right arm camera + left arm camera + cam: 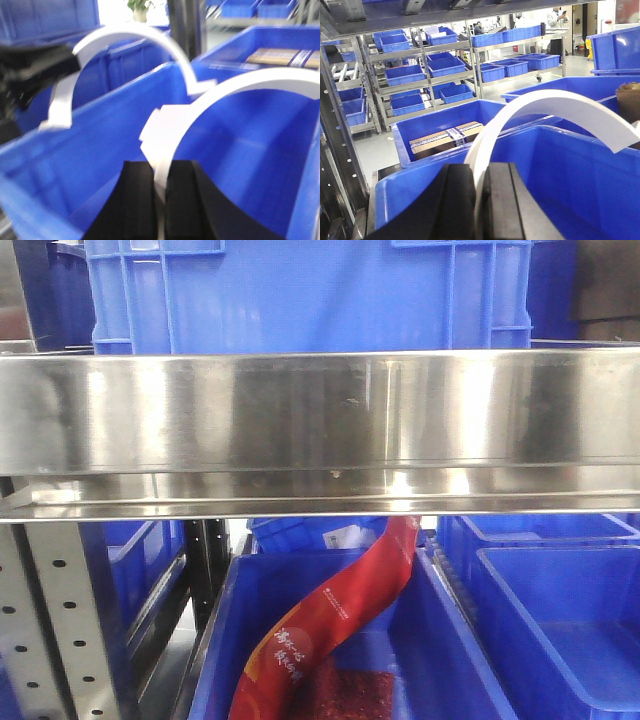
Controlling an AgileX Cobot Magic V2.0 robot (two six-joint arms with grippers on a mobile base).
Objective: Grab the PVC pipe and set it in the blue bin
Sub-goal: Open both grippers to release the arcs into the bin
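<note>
Item one: left gripper point(481, 175), jaws closed flat on one end of a PVC pipe arc point(555, 102). Item two: right gripper point(159, 172), likewise clamped on a second PVC arc point(240, 80). Both arcs hang over the open blue bin point(100, 100), above its rim. We judge them light, thin, springy and smooth; grip an end, pads on the broad faces.

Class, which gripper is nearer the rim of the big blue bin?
Left, it seems. The left gripper, clamping a white strip, hangs right at the blue bin rim; the right gripper sits further in, above its hollow.
</note>
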